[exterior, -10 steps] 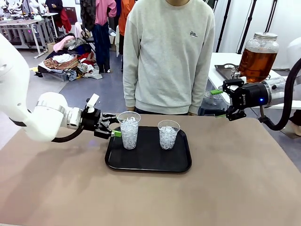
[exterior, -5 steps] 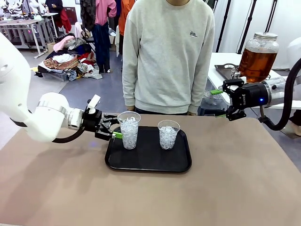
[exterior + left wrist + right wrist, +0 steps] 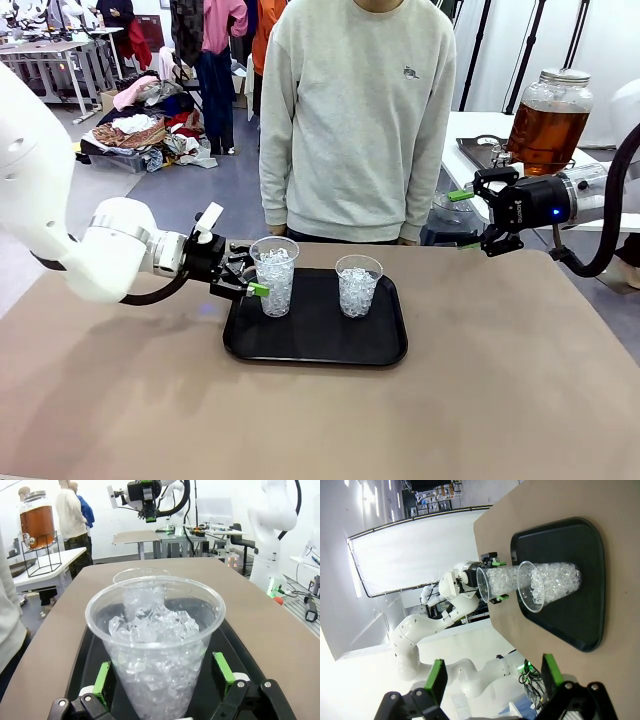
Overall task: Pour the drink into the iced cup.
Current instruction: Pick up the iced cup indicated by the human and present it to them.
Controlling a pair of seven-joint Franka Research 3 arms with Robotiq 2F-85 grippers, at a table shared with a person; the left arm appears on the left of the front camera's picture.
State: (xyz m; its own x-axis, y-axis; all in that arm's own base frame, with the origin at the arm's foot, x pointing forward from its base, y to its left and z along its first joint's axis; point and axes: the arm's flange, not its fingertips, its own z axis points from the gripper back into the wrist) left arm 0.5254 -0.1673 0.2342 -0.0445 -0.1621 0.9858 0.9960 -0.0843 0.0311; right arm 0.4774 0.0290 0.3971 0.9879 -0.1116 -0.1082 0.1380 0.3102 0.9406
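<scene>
Two clear plastic cups of ice stand on a black tray (image 3: 315, 345). The left iced cup (image 3: 274, 277) (image 3: 155, 645) sits between the open fingers of my left gripper (image 3: 255, 272) (image 3: 161, 680), whose green pads (image 3: 102, 680) flank its lower half with narrow gaps. The right iced cup (image 3: 358, 286) (image 3: 140, 577) stands free. The drink (image 3: 545, 130) (image 3: 36, 524) is amber liquid in a glass dispenser jar on a side table at the right. My right gripper (image 3: 468, 220) (image 3: 492, 677) hovers open and empty in front of the jar, well above the table.
A person in a grey sweatshirt (image 3: 355, 120) stands at the far edge, arms hanging down. The jar rests on a black wire stand (image 3: 42, 557). Brown tabletop (image 3: 480, 400) spreads wide around the tray.
My left gripper has slid right along the table so that its fingers now enclose the left cup. The right arm, the cups and the person stay put.
</scene>
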